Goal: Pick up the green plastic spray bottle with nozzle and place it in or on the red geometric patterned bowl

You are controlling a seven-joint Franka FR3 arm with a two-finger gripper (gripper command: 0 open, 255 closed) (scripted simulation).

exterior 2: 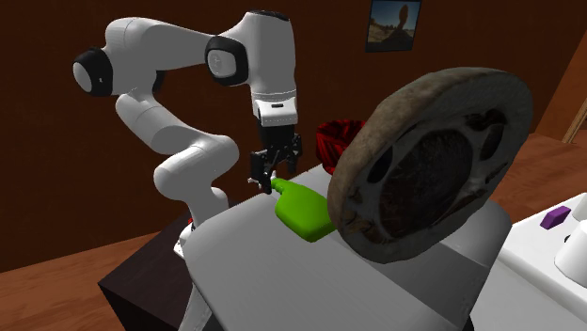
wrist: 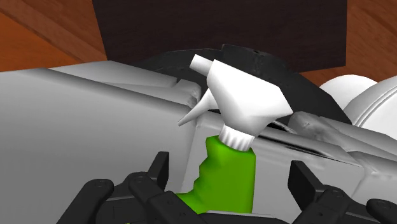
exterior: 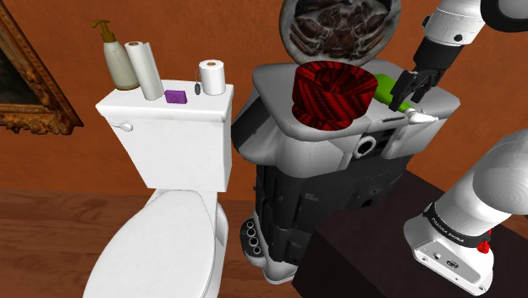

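1. Claw (wrist: 229, 170): fingers (wrist: 159, 170) apart, one on each side of the spray bottle's neck. There is a gap on both sides, so nothing is clamped.
2. Spray bottle (wrist: 226, 181): green body, white trigger head (wrist: 245, 98). It lies on its side on top of the grey-white unit (exterior: 338, 144), with the head end toward the dark stand (exterior: 364, 245).
3. Bowl (exterior: 332, 93): red with a black pattern, upright on the same unit top. It sits just beside the bottle, on the shoulder view's left of it. The bottle is outside the bowl; can't tell if they touch. The bowl's patterned inner wall is in plain sight.
4. Round brown-patterned disc (exterior 2: 433, 160) stands on edge behind the bowl. In the second exterior view it covers most of the bowl.
5. Toilet tank (exterior: 165, 106) lid carries a pump bottle (exterior: 118, 63), paper towel roll (exterior: 145, 69), small purple block (exterior: 176, 96) and toilet roll (exterior: 211, 78). Can't tell what the pump bottle contains.
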